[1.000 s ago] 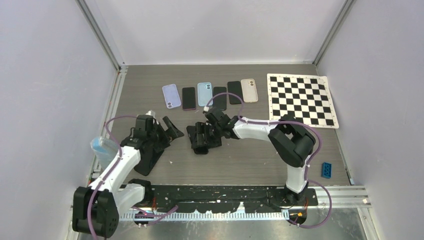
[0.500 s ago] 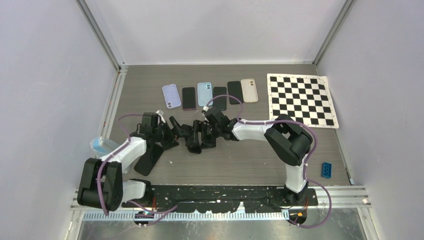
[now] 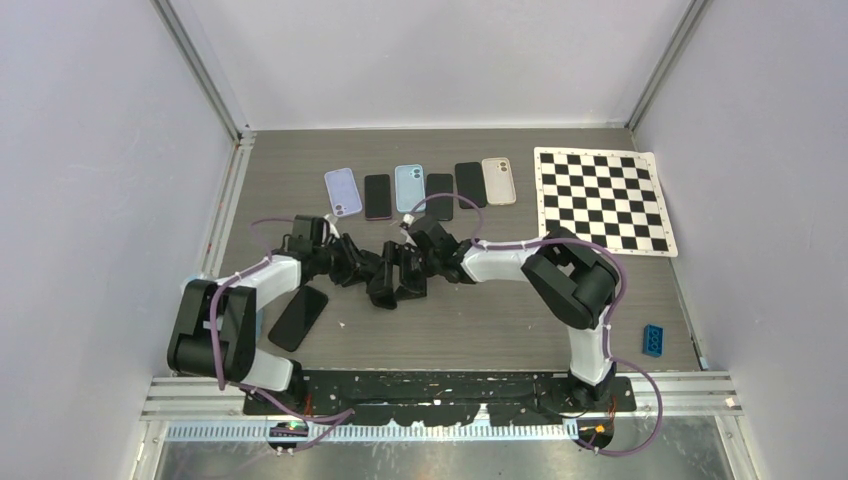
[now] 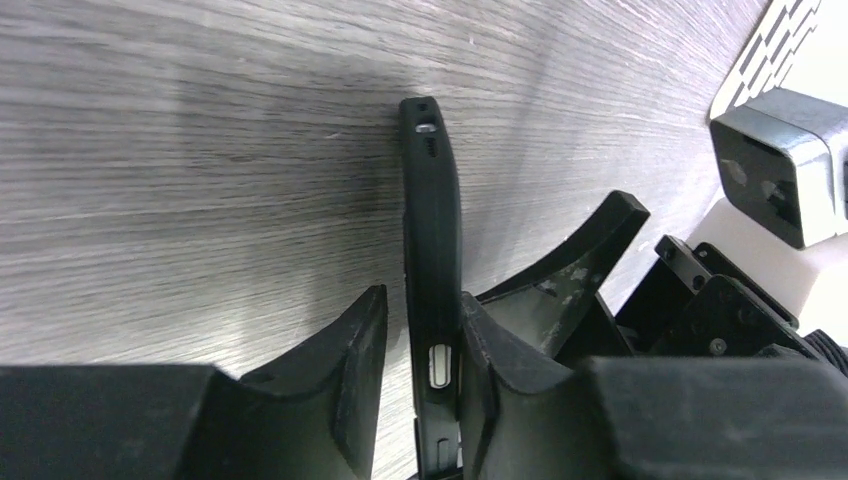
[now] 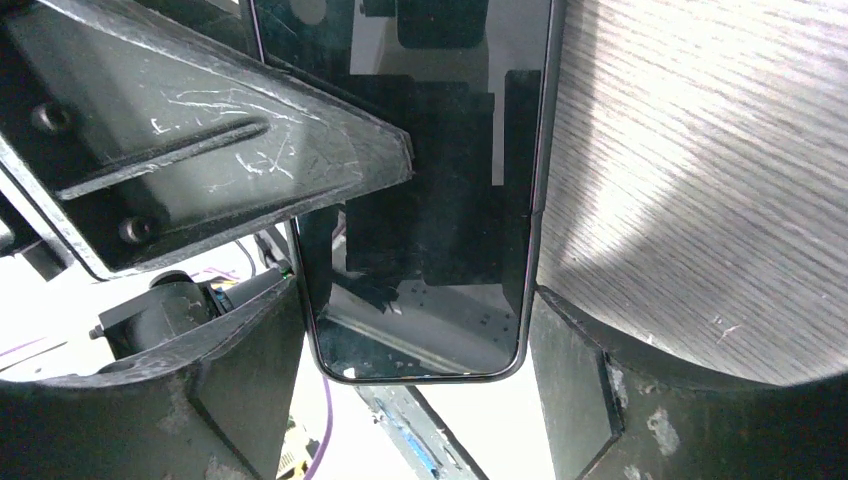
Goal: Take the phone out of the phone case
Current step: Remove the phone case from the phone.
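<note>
The black phone case (image 4: pixel 430 200) with the phone (image 5: pixel 430 200) in it stands on edge over the middle of the table. My right gripper (image 5: pixel 415 297) is shut across its width, one finger on each long side, the dark screen facing its camera. My left gripper (image 4: pixel 422 298) straddles the case's thin edge, where a silver side button shows. Its right finger touches the case and a narrow gap remains at the left finger. In the top view the left gripper (image 3: pixel 362 268) and the right gripper (image 3: pixel 397 280) meet nose to nose.
A bare black phone (image 3: pixel 298 317) lies flat beside the left arm. Several phones and cases lie in a row at the back, from a lilac case (image 3: pixel 341 192) to a beige one (image 3: pixel 498 180). A checkerboard (image 3: pixel 603 198) lies back right, a blue brick (image 3: pixel 654 340) near right.
My left arm swung right from beside the flat phone to the case held by the right gripper, and its jaws narrowed round the case's edge. The right gripper kept its grip.
</note>
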